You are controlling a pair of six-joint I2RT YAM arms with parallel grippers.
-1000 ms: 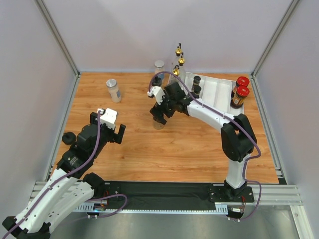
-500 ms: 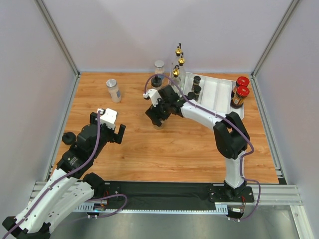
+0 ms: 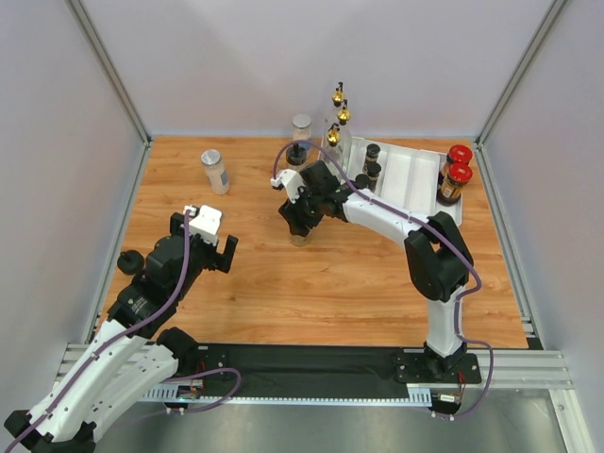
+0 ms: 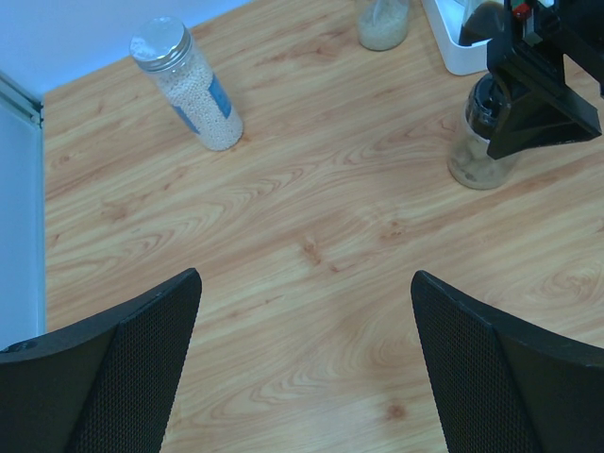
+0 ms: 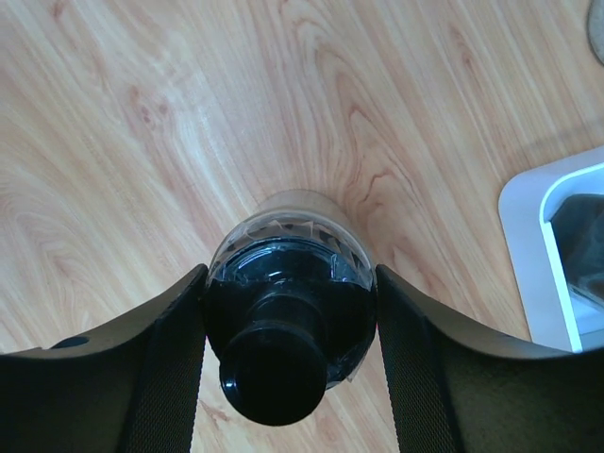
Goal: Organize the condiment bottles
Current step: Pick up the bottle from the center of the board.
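A small clear spice jar with a black knobbed cap (image 5: 283,283) stands upright on the wooden table, left of the white tray. My right gripper (image 5: 288,349) comes down over it with both pads pressed against its sides. The top view shows that gripper (image 3: 300,223) covering the jar (image 3: 300,238). The left wrist view catches the same jar (image 4: 479,160) under the black fingers. My left gripper (image 4: 307,368) hovers open over bare wood at the left (image 3: 203,247), holding nothing. A silver-lidded jar of white grains (image 3: 215,171) (image 4: 187,83) stands at the back left.
The white divided tray (image 3: 408,172) sits at the back right, with black-capped jars (image 3: 370,162) in it and two red-lidded jars (image 3: 455,174) at its right end. Three gold-spouted bottles (image 3: 338,118), a silver-lidded jar (image 3: 301,127) and another black-capped jar (image 3: 297,154) stand along the back.
My right gripper moved slightly down and left over the black-capped jar, and its jaws closed in from wide open onto the jar's sides. The left arm stayed still.
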